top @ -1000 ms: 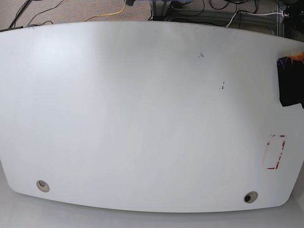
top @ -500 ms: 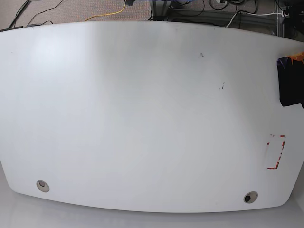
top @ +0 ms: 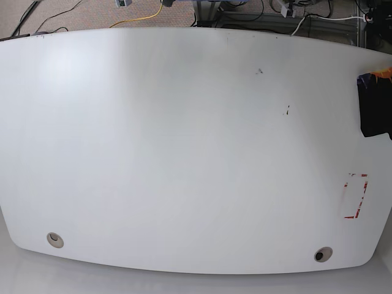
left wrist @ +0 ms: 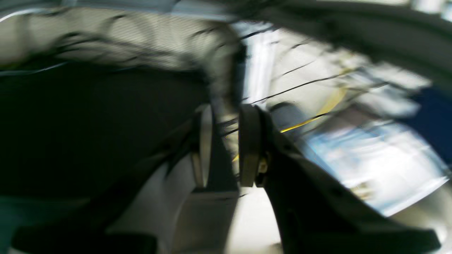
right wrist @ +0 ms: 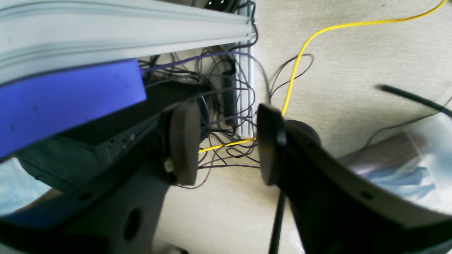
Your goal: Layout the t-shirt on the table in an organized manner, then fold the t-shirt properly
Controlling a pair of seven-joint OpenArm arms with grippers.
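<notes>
Nothing on the table [top: 184,147] has shifted since the earlier base frames; only small bits at the 12 o'clock edge beyond the tabletop look slightly different, and only small parts of both arms show at the top edge of the base view.

Going left to right across the base view: a round metal-ringed hole [top: 55,239] sits at about 7 o'clock, tiny dark scuffs [top: 286,111] mark the surface toward 2 o'clock, a second hole [top: 322,254] lies at about 5 o'clock, and a red tape rectangle [top: 355,196] is near the 4 o'clock edge. At 3 o'clock, cut off by the frame's edge, is a black shape with a bit of orange on top [top: 375,105]; whether this is the t-shirt cannot be told.

The right gripper [right wrist: 226,144] is spread, its two pads well apart with nothing between them, and it looks down at beige carpet, a tangle of dark cables [right wrist: 226,106] and a yellow cable [right wrist: 300,60] (a blue-purple panel [right wrist: 67,102] fills the 9 o'clock side).

The left gripper [left wrist: 226,144] is heavily blurred; its pads stand close together with a narrow gap, and no cloth can be seen pinched there. A large dark mass [left wrist: 88,130] fills that view's 9 o'clock side, too blurred to name.
</notes>
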